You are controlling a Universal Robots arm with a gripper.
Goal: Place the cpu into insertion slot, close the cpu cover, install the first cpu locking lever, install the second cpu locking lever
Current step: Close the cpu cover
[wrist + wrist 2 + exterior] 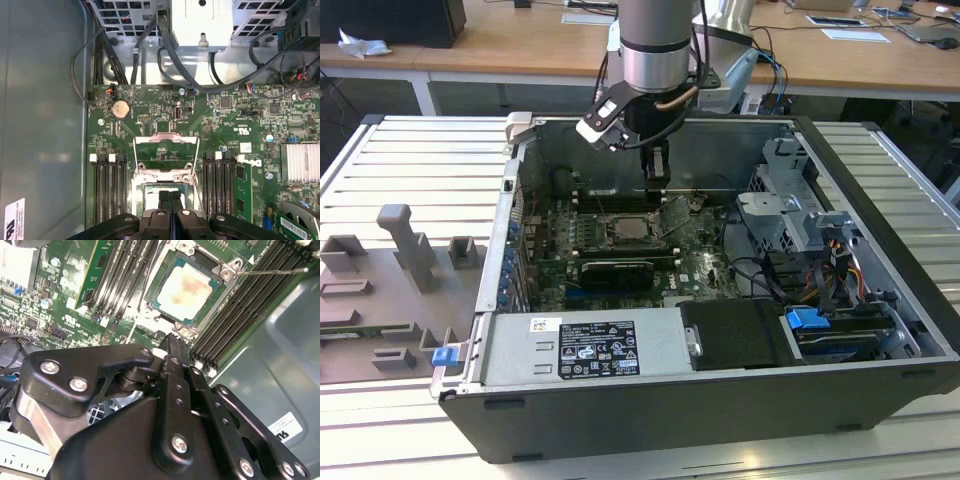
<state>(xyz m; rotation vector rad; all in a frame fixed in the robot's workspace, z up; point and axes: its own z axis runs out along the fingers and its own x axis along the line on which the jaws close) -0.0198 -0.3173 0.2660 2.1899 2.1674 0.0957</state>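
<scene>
The cpu, a pale silvery-beige square, lies in the socket on the green motherboard inside the open computer case. The cpu cover, a thin metal frame with a window, is swung open away from the socket. Two thin wire locking levers stand unlatched along the socket's sides; one lever sticks out past a corner of the socket. My gripper hangs just above the socket's edge, shut with nothing between the fingers.
Memory slots flank the socket on both sides. A dark expansion card lies in front of it, the power supply beyond that. A drive cage and cables fill the exterior view's right. Grey fixture blocks stand outside the case.
</scene>
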